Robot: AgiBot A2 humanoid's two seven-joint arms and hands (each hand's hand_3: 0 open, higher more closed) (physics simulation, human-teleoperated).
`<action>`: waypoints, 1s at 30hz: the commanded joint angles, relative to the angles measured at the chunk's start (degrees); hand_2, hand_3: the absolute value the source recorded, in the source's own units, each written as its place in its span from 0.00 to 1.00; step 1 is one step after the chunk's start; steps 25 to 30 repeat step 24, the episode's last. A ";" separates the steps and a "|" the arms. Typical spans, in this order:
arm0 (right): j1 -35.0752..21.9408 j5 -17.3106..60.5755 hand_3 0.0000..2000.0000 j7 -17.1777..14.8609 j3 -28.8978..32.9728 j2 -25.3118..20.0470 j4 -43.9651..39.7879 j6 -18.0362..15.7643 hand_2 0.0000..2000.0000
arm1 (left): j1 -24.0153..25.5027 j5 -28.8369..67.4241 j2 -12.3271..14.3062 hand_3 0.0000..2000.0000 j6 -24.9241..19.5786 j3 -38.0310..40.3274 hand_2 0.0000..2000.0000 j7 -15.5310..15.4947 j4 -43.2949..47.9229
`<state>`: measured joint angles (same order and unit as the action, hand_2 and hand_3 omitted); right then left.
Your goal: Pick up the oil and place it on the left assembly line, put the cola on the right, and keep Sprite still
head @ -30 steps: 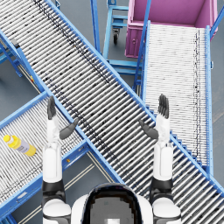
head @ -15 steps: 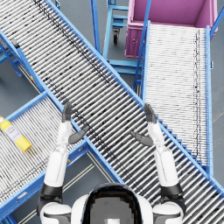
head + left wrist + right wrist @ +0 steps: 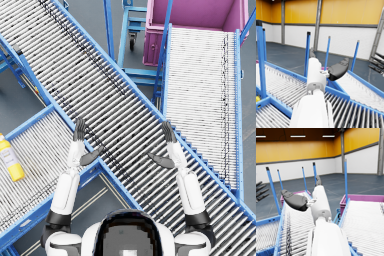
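**Both hands empty over the middle belt; oil lies on the left line**

The left hand and right hand are raised over the middle belt, which runs from the upper left of the frame to the lower right. Each is flat and wide open, fingers pointing up the frame and thumb turned inward toward the other hand. Neither has hold of anything, and the wrist views agree: only spread dark fingers show, with bare rollers beyond.

The oil, a yellow bottle with a pale label, lies on its side on the left line, at the far left edge of the frame and well apart from the left hand. The right line fills the upper right and ends at a pink bin at the top. No cola or Sprite shows in any view.

With the oil where the task wants it, that step looks done. The hands seem to be waiting between steps, set for whatever comes down the middle belt.

The next move depends on what arrives. A cola calls for the right hand to reach in, close round the can and carry it across the blue rail onto the right line. A Sprite should be left untouched.
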<state>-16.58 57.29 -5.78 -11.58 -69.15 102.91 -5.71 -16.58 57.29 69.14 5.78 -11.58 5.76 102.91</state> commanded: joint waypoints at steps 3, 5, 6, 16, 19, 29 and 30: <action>0.00 0.00 0.00 0.00 0.00 0.00 0.00 0.00 0.00 | 0.00 0.00 0.00 0.00 0.00 0.00 0.00 0.00 0.00; 0.00 -0.01 0.00 0.00 0.00 0.00 0.00 0.00 0.00 | 0.00 -0.01 0.00 0.00 0.00 0.00 0.00 0.00 0.00; 0.00 -0.01 0.00 0.00 -0.01 0.00 0.00 0.00 0.00 | 0.00 -0.01 0.00 0.00 0.00 -0.01 0.00 0.00 0.00; 0.00 -0.01 0.00 0.00 -0.01 0.00 0.00 0.00 0.00 | 0.00 -0.01 0.00 0.00 0.00 -0.01 0.00 0.00 0.00; 0.00 -0.01 0.00 0.00 -0.01 0.00 0.00 0.00 0.00 | 0.00 -0.01 0.00 0.00 0.00 -0.01 0.00 0.00 0.00; 0.00 -0.01 0.00 0.00 -0.01 0.00 0.00 0.00 0.00 | 0.00 -0.01 0.00 0.00 0.00 -0.01 0.00 0.00 0.00; 0.00 -0.01 0.00 0.00 -0.01 0.00 0.00 0.00 0.00 | 0.00 -0.01 0.00 0.00 0.00 -0.01 0.00 0.00 0.00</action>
